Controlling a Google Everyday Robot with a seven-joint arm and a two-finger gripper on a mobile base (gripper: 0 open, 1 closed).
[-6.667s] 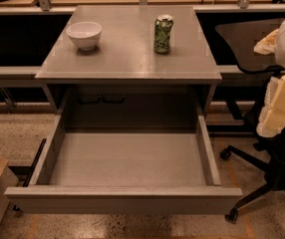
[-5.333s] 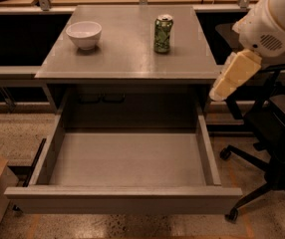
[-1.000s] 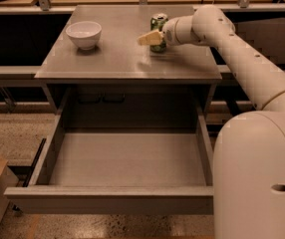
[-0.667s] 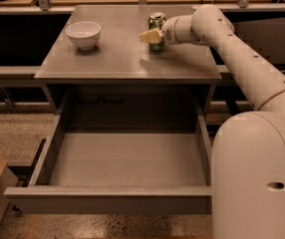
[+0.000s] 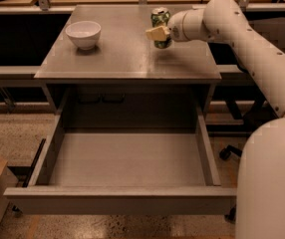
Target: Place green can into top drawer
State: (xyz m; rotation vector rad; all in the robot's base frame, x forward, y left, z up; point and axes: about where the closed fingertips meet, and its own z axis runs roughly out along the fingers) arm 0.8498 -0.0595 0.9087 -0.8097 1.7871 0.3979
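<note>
the green can (image 5: 159, 17) is held just above the rear right part of the grey table (image 5: 127, 59). the tool (image 5: 158, 31) is at the can, reaching in from the right and covering part of its near side. it is clamped on the can. the top drawer (image 5: 118, 201) is pulled fully open below the table. a white bowl (image 5: 83, 34) sits at the rear left.

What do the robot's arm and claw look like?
The arm is smooth and white: thick rounded tubes with a row of small dark dots along it. No loose cables show. Its claw, by the green can just above the grey table, is a duller cream. A bulky white body fills the lower right.
</note>
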